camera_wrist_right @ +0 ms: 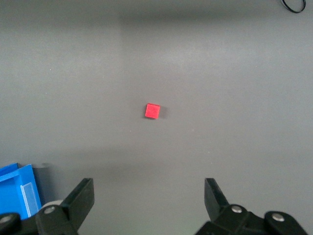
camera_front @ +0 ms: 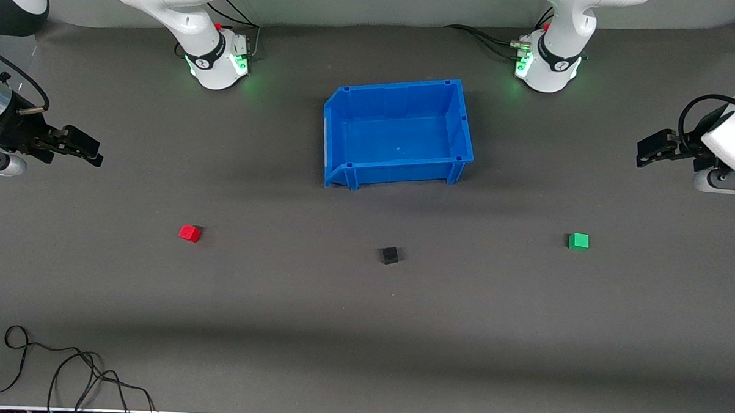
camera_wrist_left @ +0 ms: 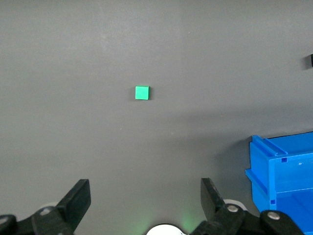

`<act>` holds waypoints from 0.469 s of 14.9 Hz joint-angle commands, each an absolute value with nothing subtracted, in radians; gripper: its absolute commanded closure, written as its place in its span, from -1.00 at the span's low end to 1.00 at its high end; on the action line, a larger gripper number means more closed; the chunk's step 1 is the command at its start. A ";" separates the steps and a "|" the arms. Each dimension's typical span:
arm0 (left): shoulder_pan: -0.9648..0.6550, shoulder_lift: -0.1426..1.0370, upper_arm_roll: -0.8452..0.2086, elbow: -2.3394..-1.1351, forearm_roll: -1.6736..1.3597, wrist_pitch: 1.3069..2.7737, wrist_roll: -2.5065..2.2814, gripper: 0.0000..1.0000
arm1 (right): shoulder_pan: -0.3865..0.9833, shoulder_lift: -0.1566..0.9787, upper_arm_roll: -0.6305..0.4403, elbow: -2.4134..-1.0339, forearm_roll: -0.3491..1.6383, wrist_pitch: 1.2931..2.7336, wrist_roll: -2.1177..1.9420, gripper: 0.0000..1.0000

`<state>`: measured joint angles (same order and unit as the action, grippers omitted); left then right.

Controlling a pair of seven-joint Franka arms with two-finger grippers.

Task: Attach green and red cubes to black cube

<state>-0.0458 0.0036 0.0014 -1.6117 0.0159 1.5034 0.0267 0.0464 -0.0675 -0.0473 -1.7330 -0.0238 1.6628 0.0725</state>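
Observation:
The black cube (camera_front: 389,255) lies on the grey table, nearer to the front camera than the blue bin. The red cube (camera_front: 189,232) lies toward the right arm's end, the green cube (camera_front: 578,241) toward the left arm's end, each well apart from the black cube. My left gripper (camera_front: 640,153) is open and empty, up over the left arm's end of the table; its wrist view shows the green cube (camera_wrist_left: 142,93) ahead of the gripper (camera_wrist_left: 145,196). My right gripper (camera_front: 97,152) is open and empty over the right arm's end; its wrist view shows the red cube (camera_wrist_right: 152,111) ahead of the gripper (camera_wrist_right: 149,196).
An empty blue bin (camera_front: 462,121) stands in the middle between the arms' bases and the cubes; its corner shows in the left wrist view (camera_wrist_left: 274,166) and the right wrist view (camera_wrist_right: 14,183). A black cable (camera_front: 62,367) lies near the front edge at the right arm's end.

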 commanded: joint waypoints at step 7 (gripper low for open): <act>0.029 0.080 0.003 -1.545 -0.015 1.503 -0.142 -1.00 | 0.055 -0.015 -0.057 -1.808 -0.034 1.747 0.084 -0.99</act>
